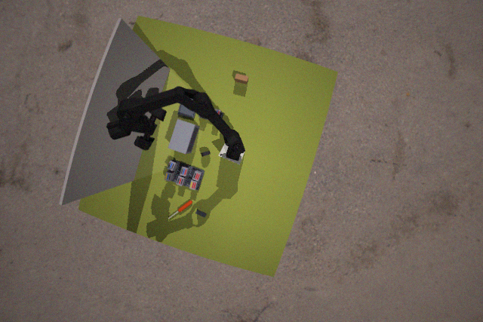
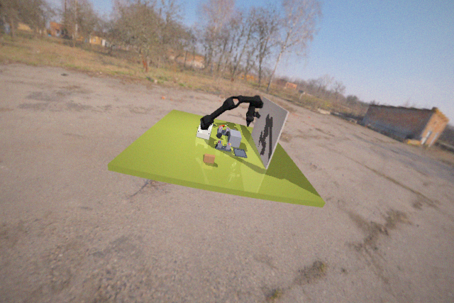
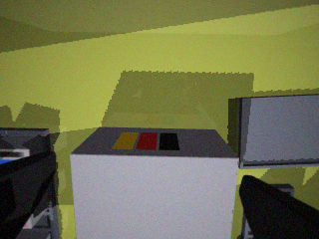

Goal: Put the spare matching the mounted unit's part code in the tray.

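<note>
The mounted unit, a light grey box, shows its back in the wrist view with yellow, red and black patches, left to right. The blue-grey tray lies beside it. A dark rack of several spares stands on the other side; their striped codes are too small to read surely. A second rack is partly hidden by the arm. My gripper is open and empty, above the board near the box's back.
A tall grey panel stands close behind the gripper. An orange-handled screwdriver, a brown block and small dark blocks lie on the green board.
</note>
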Controlling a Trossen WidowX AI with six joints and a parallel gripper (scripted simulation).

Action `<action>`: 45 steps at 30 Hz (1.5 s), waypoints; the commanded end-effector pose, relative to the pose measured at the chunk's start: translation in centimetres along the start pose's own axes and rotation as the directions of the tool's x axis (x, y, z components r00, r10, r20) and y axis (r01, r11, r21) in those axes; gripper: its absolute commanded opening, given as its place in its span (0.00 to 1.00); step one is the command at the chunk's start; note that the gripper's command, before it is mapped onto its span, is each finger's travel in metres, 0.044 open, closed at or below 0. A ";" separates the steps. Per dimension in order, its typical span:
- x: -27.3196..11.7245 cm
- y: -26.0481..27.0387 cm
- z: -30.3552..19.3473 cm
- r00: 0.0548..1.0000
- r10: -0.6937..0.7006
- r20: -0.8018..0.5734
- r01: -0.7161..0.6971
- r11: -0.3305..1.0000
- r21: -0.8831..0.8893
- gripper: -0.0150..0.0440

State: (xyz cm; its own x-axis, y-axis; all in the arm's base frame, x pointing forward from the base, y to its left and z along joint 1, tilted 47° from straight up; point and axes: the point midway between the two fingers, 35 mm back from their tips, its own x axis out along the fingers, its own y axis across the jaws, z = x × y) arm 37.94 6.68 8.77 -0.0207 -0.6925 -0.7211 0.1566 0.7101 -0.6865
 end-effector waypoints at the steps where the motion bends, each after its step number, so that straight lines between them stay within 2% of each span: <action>1: 0.4 -2.9 -0.7 1.000 -0.009 -0.008 0.010 0.983 0.183 1.00; 5: 1.4 -7.9 -3.1 1.000 -0.022 -0.021 0.030 0.839 0.544 1.00; 9: 2.7 -12.2 -6.3 0.999 -0.037 -0.036 0.051 0.568 0.821 1.00; 13: 4.3 -15.6 -10.2 0.997 -0.054 -0.053 0.064 0.212 0.975 1.00; 15: 4.8 -16.5 -11.5 0.996 -0.059 -0.059 0.064 0.089 0.994 1.00; 21: 4.9 -16.6 -11.7 0.996 -0.060 -0.060 0.064 0.074 0.995 1.00; 26: 7.9 -17.2 -11.8 0.996 -0.059 -0.059 0.063 0.074 0.995 0.78; 27: 8.6 -17.4 -11.9 0.996 -0.061 -0.059 0.063 0.073 0.995 0.76; 45: 10.4 -17.6 -11.8 0.997 -0.057 -0.059 0.063 0.073 0.995 0.76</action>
State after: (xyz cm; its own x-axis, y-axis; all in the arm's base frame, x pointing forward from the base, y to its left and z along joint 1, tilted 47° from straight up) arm 23.44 -11.18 12.60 -0.0836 -0.7219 -0.6869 0.9929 -0.1187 0.0039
